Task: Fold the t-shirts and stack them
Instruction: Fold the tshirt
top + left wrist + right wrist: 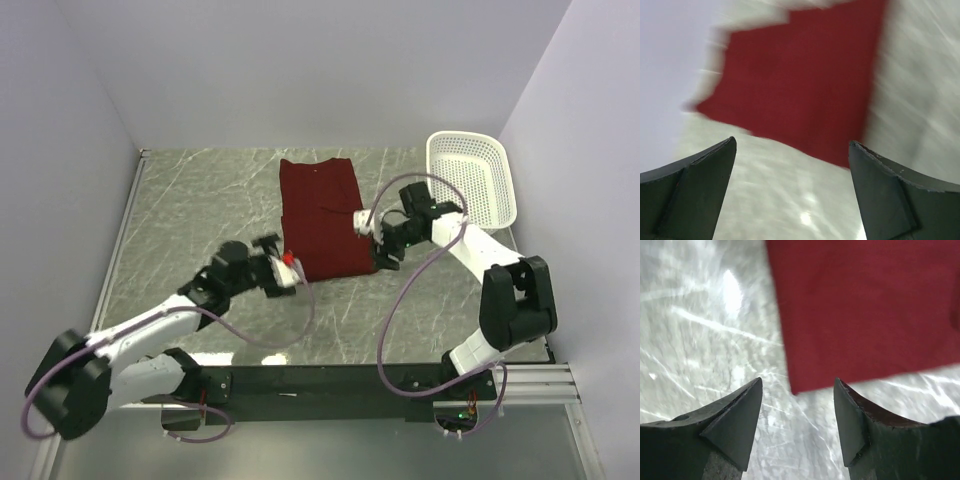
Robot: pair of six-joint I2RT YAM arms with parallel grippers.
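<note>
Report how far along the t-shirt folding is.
Done: the maroon t-shirt lies folded into a narrow rectangle on the table. In hand: nothing; the left claw and right claw stand open and empty at its near corners. Left: folding the shirt up from its near end, then stacking; only this one shirt shows, and the white basket stands apart to its right.

No lettering to read

Nothing legible appears in any view. The maroon t-shirt (320,215) shows plain cloth with no print or label. The white mesh basket (475,180) to the right of the t-shirt carries no mark that can be made out, nor does the marbled table (200,200) under it. Both wrist views are too blurred for fine detail.
</note>
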